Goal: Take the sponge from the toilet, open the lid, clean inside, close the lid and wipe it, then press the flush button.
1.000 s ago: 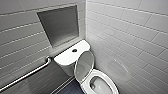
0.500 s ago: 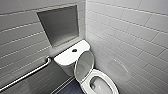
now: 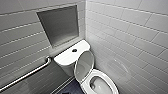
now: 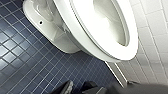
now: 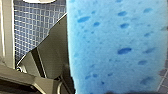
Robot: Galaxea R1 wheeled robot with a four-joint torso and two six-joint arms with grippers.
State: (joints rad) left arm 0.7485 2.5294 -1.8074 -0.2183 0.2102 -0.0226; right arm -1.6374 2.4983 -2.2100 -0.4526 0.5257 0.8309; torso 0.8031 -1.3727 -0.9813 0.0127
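**Sponge gripped in your right gripper, toilet lid standing open in the tiled corner**

Your right gripper (image 5: pixel 62 72) is clamped on the sponge (image 5: pixel 117 45). The blue pad is pressed against a grey finger (image 5: pixel 47 57) and held above the dark blue mosaic floor (image 5: pixel 37 22). Seen from the head camera, the toilet (image 3: pixel 105 75) sits where two white-tiled walls (image 3: pixel 130 37) meet. Its lid (image 3: pixel 84 63) is raised and leans back against the tank (image 3: pixel 65 58), leaving the bowl uncovered. The round flush button (image 3: pixel 74 50) sits on the tank's flat cover. A recessed niche (image 3: pixel 60 25) is set in the wall above the tank, and a metal grab bar (image 3: pixel 30 72) runs along the left-hand wall. Your left gripper (image 4: pixel 78 88) hangs low over the floor tiles, near the bowl's rim and the wall. You cannot tell from here whether it is open or closed.
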